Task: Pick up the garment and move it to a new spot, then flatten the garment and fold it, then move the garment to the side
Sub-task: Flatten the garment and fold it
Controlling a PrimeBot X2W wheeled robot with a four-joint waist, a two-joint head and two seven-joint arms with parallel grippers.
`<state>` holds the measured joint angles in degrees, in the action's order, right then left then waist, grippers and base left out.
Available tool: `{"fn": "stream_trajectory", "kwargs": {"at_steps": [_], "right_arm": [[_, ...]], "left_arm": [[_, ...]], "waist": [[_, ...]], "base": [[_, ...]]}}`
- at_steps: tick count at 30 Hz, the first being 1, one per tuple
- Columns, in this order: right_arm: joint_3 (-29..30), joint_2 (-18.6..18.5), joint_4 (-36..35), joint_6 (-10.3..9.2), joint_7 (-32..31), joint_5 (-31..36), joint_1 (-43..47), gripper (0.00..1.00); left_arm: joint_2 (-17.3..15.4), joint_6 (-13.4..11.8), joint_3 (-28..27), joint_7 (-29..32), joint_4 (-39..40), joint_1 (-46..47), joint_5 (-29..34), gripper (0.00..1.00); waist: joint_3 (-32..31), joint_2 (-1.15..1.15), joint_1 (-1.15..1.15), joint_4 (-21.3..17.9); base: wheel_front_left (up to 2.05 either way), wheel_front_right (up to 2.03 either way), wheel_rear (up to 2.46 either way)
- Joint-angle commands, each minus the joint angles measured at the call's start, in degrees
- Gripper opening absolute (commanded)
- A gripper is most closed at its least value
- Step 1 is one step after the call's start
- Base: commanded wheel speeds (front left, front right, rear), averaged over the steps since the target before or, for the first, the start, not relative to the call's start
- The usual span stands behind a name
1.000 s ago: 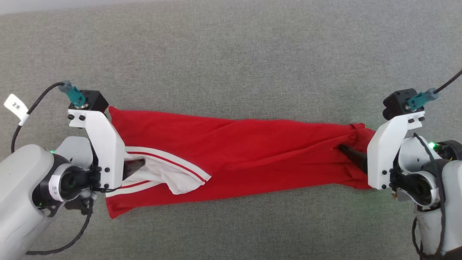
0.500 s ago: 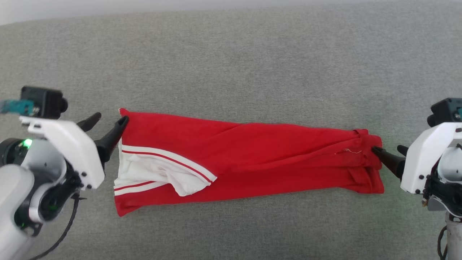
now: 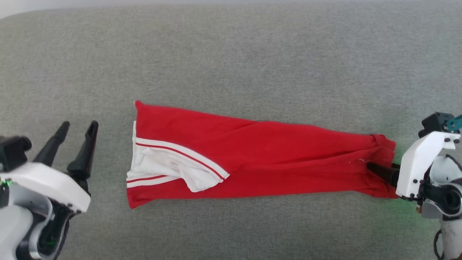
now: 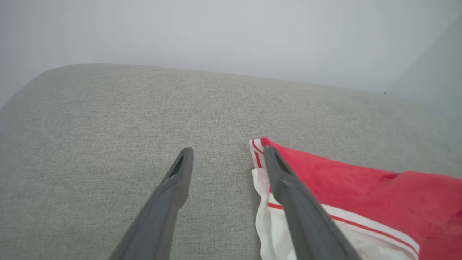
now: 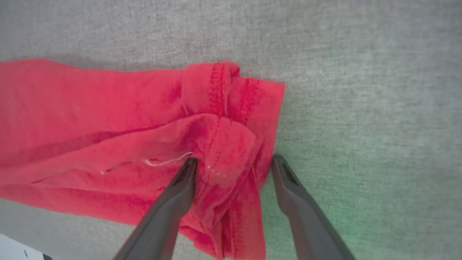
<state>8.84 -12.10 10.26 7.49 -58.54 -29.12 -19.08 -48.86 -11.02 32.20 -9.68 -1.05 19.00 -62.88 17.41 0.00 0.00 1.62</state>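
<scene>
My left gripper (image 3: 78,125) gapes empty beside the soft red garment (image 3: 270,155). My right gripper (image 5: 232,161), wide and unclenched, straddles its rumpled hem (image 5: 231,141); grey weave (image 3: 231,54) lies open around.

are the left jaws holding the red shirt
No, the left gripper sits with its jaws apart, clear of the red shirt, with bare grey cushion between them.

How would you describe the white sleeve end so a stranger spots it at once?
Find the grey fabric surface, where a long red garment lies. At its end nearer the left gripper sits the crumpled white sleeve end. It is the garment's only white, edged with stripes.
</scene>
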Motion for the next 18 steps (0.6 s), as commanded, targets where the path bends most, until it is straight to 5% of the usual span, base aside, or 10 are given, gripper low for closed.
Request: {"fn": "stream_trajectory", "kwargs": {"at_steps": [1,9,12,18], "right_arm": [[-1.7,0.5,1.8,0.00,0.0,-0.8,-0.2,1.00],[-10.3,0.0,9.1,0.21,-0.7,-7.3,-2.6,0.97],[-13.3,-1.5,9.2,0.23,-1.1,-10.5,-3.3,0.00],[-12.2,-5.4,9.0,0.12,-1.0,-16.4,-4.0,0.00]], "left_arm": [[0.1,0.1,-0.3,-1.1,-0.3,-1.0,0.9,1.00],[5.8,1.5,-7.2,-5.5,-2.9,-5.6,3.3,1.00],[10.2,3.2,-14.0,-5.5,-2.5,-8.4,8.3,1.00],[20.3,9.6,-26.4,-5.5,-2.2,-15.2,16.8,1.00]], "waist": [[0.3,0.00,0.00,0.6],[0.5,0.00,0.00,2.4],[0.3,0.00,0.00,3.0],[-0.6,0.00,0.00,3.6]], "base": [[0.00,0.00,0.00],[0.00,0.00,0.00],[0.00,0.00,0.00],[0.00,0.00,0.00]]}}
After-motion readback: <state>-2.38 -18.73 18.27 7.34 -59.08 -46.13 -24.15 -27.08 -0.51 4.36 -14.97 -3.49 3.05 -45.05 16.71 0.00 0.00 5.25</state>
